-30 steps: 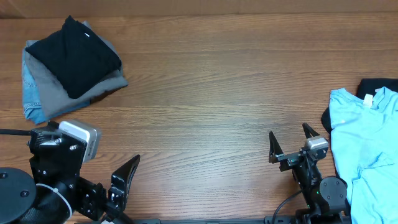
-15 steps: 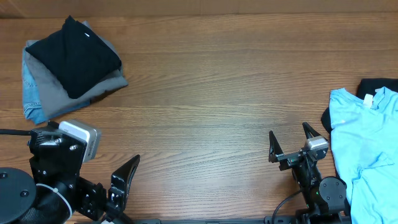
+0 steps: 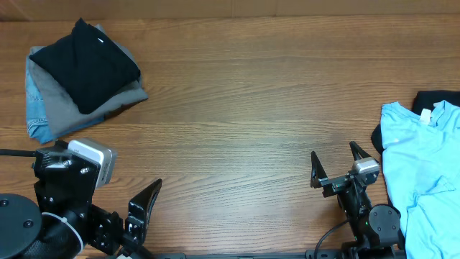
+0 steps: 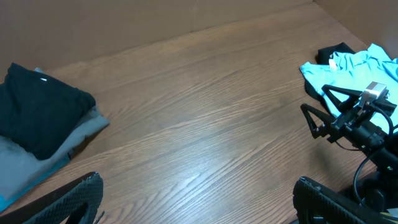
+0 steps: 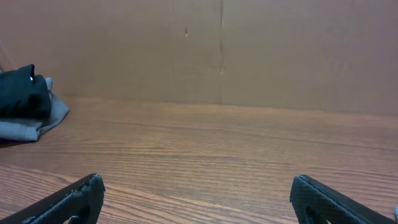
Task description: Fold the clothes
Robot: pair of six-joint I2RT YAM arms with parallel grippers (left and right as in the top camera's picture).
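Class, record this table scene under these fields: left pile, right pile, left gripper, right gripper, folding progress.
Left pile: folded black garment on top of grey cloth and blue cloth, far left of the table
Right pile: light blue T-shirt, loose, lying over another dark garment
Left gripper: open, empty
Right gripper: open, empty, beside the light blue T-shirt, apart from it
Folding progress: light blue T-shirt not yet folded

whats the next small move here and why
Probably swing the right gripper toward the blue shirt just beside it. Its fingers stand open and empty. The shirt lies rumpled at the right edge of the table, over a black garment. There is bare wood in the middle, so dragging the shirt there to spread it looks like the first step.
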